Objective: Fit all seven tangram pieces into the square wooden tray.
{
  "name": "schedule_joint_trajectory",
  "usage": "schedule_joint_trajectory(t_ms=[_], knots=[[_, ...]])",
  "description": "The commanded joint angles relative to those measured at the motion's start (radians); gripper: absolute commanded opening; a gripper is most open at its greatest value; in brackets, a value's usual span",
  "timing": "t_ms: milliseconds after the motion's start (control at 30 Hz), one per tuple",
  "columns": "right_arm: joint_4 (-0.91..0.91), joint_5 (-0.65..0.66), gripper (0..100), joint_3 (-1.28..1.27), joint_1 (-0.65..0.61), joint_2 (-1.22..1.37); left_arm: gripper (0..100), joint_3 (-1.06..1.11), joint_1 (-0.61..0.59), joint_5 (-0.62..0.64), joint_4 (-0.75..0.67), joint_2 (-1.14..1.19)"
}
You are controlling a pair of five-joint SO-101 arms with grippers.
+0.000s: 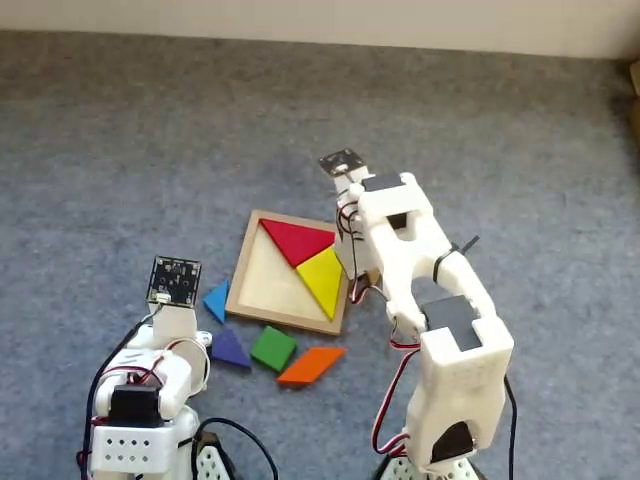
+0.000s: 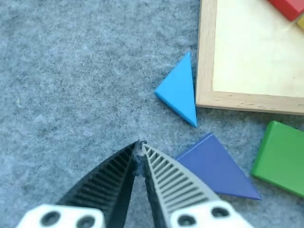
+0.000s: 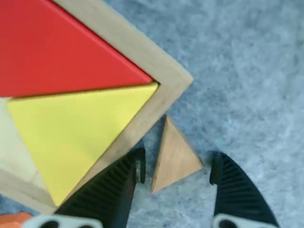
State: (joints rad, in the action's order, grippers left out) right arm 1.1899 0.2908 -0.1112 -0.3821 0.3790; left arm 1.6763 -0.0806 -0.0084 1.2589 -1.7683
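The square wooden tray point(image 1: 240, 262) holds a red triangle point(image 1: 297, 240) along its back rim and a yellow triangle point(image 1: 323, 278) along its right rim. Beside the tray's left rim point(image 2: 206, 71) lies a light blue triangle point(image 2: 179, 90), with an indigo triangle point(image 2: 213, 166) and a green square point(image 2: 280, 159) in front of it. My left gripper point(image 2: 141, 145) is shut and empty, low over the carpet just short of the light blue triangle. My right gripper point(image 3: 175, 166) is open, its fingers on either side of a small plain-wood triangle point(image 3: 173, 156) lying outside the tray's right rim point(image 3: 156, 102).
An orange parallelogram point(image 1: 310, 365) lies on the carpet in front of the tray, right of the green square point(image 1: 273, 348). The front-left part of the tray floor point(image 1: 262, 278) is bare wood. Grey carpet runs open behind and to the left of the tray.
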Motion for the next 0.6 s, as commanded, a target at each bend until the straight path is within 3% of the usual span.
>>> schedule_joint_trajectory(t_ms=[0,567], knots=[[-0.019,0.060,24.1,0.036,-0.016,-0.004,1,0.019,-0.010,0.005,0.005,-0.053],[-0.001,0.124,7.6,0.038,-0.031,-0.012,1,0.019,-0.010,0.005,0.005,-0.053]])
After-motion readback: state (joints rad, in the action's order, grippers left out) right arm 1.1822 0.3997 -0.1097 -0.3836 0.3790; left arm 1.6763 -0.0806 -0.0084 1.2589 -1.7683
